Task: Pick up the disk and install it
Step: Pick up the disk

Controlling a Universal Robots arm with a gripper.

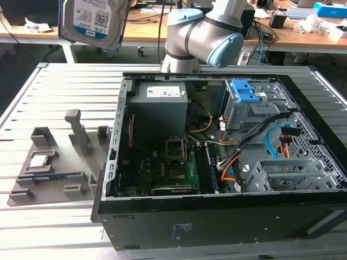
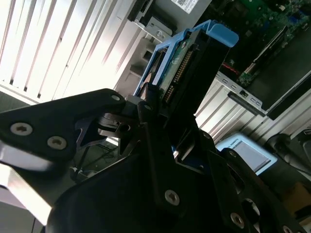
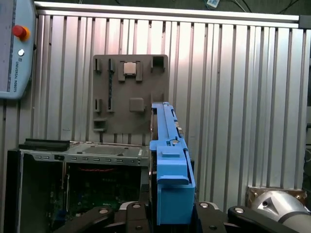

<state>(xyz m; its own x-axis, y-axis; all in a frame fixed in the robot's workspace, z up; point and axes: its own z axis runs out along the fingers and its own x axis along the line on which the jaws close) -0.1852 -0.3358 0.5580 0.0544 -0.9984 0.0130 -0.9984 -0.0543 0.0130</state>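
Note:
The disk (image 1: 95, 21), a silver drive with a white-and-blue label, hangs high above the table at the exterior view's upper left, well clear of the open computer case (image 1: 217, 219). In the second wrist view my gripper (image 2: 158, 119) is shut on the disk (image 2: 182, 63), black fingers (image 2: 97, 114) clamping its blue carrier from both sides. The first wrist view shows the disk (image 3: 170, 160) edge-on, its blue carrier rising from the gripper (image 3: 172, 216) over the case and the slatted table.
Inside the case stand a grey bay with a blue latch (image 1: 246, 97), a power supply (image 1: 160, 103) and the motherboard. A grey fixture tray (image 1: 51, 173) with a small silver chip (image 1: 40, 160) lies at the exterior view's left. A pendant (image 3: 14, 48) hangs by the table.

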